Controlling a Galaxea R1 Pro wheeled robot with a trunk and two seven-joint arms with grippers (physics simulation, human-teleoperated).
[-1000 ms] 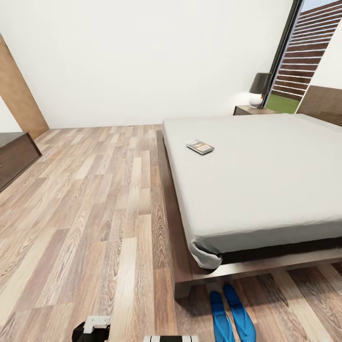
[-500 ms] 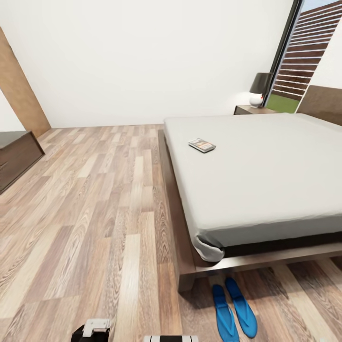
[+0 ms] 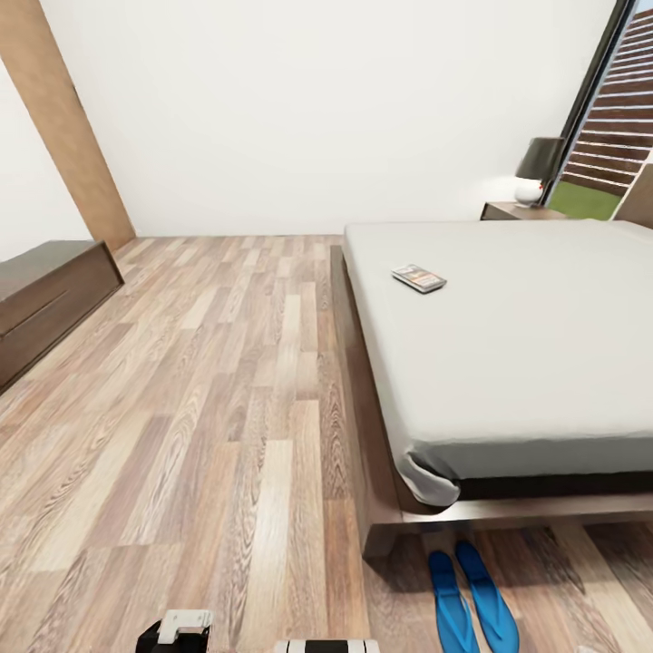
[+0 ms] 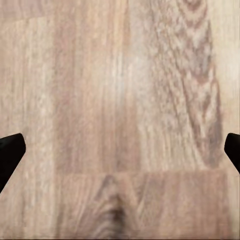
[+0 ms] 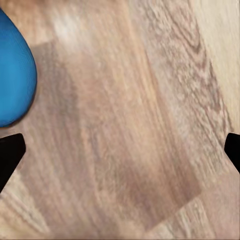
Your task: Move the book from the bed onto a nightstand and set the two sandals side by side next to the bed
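Everything in the head view is sliding toward the right of the frame compared with a second ago: the camera is turning, so the bed, book and sandals are not themselves moving, and more of the long low wall cabinet [image 3: 50,290] is coming into sight at the left edge.

Both pincers are hanging open and empty over bare wood-plank floor [image 3: 227,408]. The left pincer [image 4: 120,150] is showing only its two dark fingertips, spread wide at the picture's edges with planks between them. The right pincer [image 5: 120,150] is spread the same way, and a rounded blue end of a sandal [image 5: 15,75] is lying just beside it, not between the fingertips. The arms seem to be held low and clear because the robot is repositioning, not grasping.

Outward from there, the two sandals [image 3: 472,603] are lying at lower right, side by side and nearly touching, long axes running up the frame toward the foot of the bed [image 3: 508,363], close to its frame corner.

The book [image 3: 419,277] is lying flat on the mattress right of centre, near the bed's left edge, long axis running from upper left to lower right. The nightstand [image 3: 521,211], carrying a dark-shaded lamp [image 3: 537,168], is standing at upper right beyond the mattress, well apart from the book.
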